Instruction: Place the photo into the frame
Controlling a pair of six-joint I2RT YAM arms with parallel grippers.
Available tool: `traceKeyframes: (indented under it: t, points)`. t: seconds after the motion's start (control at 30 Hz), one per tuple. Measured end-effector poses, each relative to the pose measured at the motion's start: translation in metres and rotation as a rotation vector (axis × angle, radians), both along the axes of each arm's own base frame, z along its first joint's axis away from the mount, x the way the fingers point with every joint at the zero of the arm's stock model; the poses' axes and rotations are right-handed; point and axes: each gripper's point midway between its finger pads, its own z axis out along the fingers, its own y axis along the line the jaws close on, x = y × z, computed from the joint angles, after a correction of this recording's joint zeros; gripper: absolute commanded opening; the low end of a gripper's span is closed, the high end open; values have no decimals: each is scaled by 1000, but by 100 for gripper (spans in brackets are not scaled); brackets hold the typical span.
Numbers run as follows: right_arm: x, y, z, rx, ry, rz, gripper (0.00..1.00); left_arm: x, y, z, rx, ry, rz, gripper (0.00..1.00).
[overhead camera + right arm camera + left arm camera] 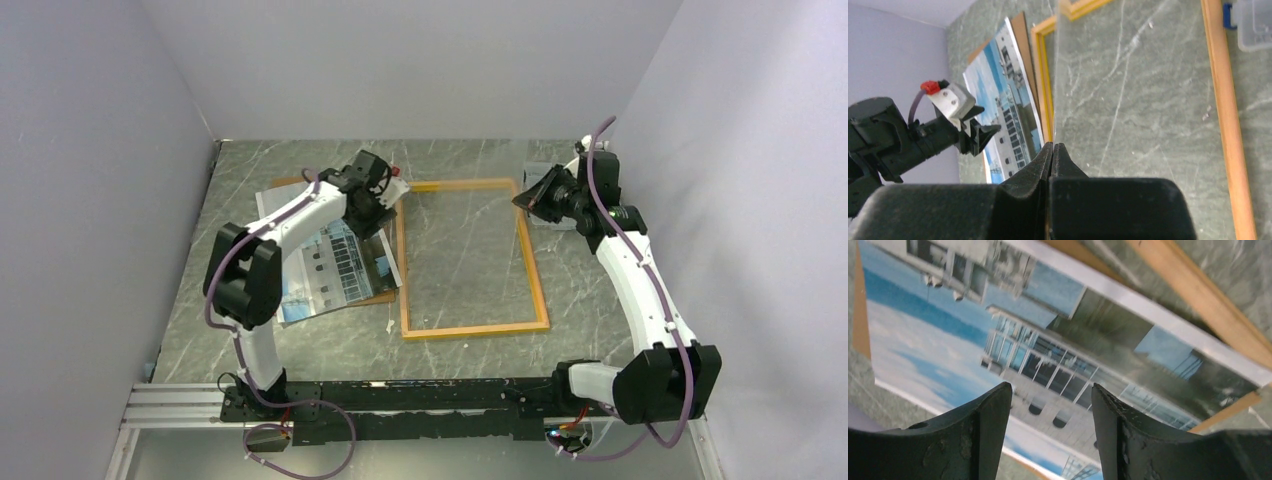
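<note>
while the left hand (1050, 390) gapes, photo (335, 265) lies beside frame (470, 327).

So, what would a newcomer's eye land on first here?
The yellow frame lies flat mid-table. Left of it, the photo rests face up on a brown board, with the left tool open above it. The right tool is shut by the frame's right edge.

The left arm (300, 215) rises from its base, folds at a raised elbow and reaches forward, and the left gripper (1050, 390) tilts downward with its fingers parted. The right arm (640, 280) arcs forward and bends inward at the wrist, and the right gripper (1052, 150) has its fingers pressed together.
</note>
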Motion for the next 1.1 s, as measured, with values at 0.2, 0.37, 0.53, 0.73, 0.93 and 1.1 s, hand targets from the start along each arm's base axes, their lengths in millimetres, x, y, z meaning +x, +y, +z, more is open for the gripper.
traceKeyframes:
  t: [0.2,0.37,0.53,0.73,0.93,1.1]
  points:
    - [-23,-6,-21,-23,71,1,0,14,-29,-27,-23,-13,-4,65]
    - [-31,-17,-20,-39,80,-17,0,27,-41,-32,-62,-62,3,65]
    - [-36,-23,-21,-59,97,-19,0,34,-55,-45,-86,-76,3,65]
    - [-39,-24,-24,-69,107,-11,0,33,-66,-71,-69,-54,-10,65]
    - [-40,-23,-24,-68,107,-3,0,40,-75,-74,-74,-107,-27,64]
    - [-41,-21,-23,-63,106,10,0,44,-74,-74,-63,-161,-42,64]
